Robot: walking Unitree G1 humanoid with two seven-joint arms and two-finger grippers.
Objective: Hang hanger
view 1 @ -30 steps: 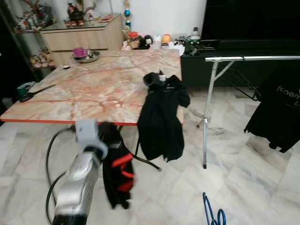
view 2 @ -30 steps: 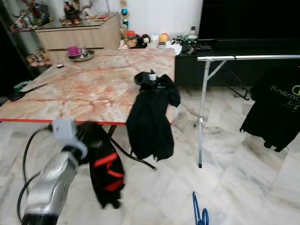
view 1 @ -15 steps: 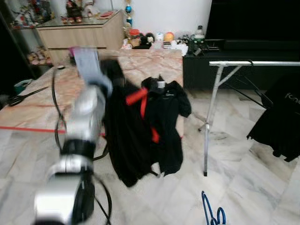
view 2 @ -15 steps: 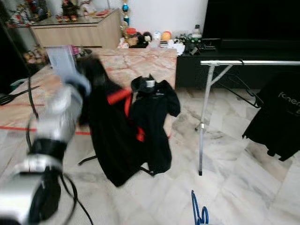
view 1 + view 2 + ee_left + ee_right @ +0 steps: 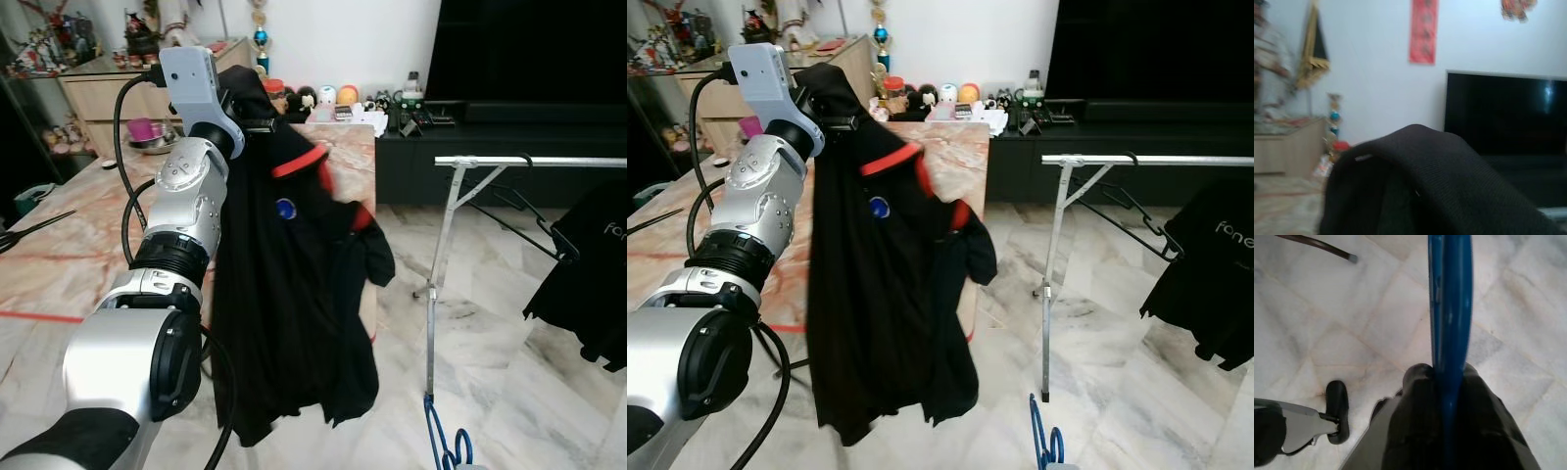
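Two claws are busy: the left claw is raised high over the marble surface, clenched on the collar of a black shirt that hangs from it, while the right claw grips a blue hanger low near the floor. I'd bring the two together before moving to the rail. Open tiles lie between surface edge and rail leg.
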